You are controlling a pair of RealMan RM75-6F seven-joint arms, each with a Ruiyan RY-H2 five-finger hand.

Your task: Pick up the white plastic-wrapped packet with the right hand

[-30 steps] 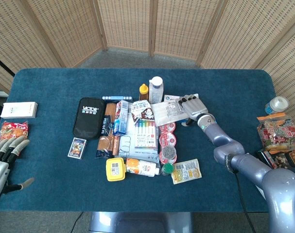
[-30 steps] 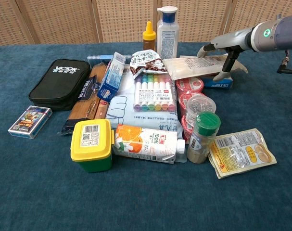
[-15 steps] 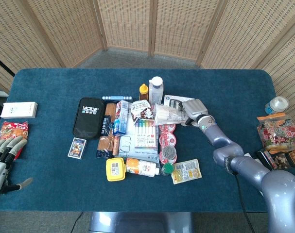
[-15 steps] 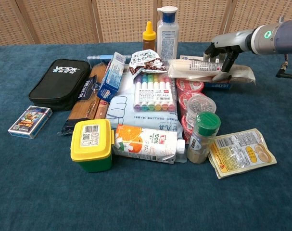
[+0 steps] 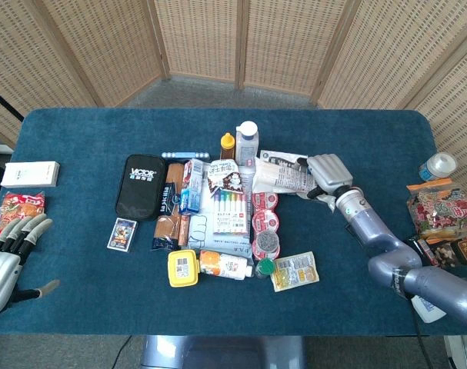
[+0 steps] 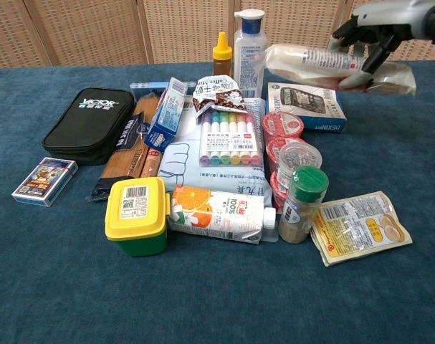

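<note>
Half the white packet (image 6: 324, 64) hides under the right robot hand (image 6: 371, 32).

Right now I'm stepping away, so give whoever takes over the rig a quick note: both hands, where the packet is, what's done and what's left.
Right hand: grips the white plastic-wrapped packet, held in the air above the DEXIN box at the far side of the pile.
Left hand: at the table's near left edge, fingers apart, holding nothing.
Done: packet grasped and raised off the other goods.
Left: hold it steady and clear of the tall white bottle beside it; the grip looks secure, though the fingers' underside is hidden.
</note>
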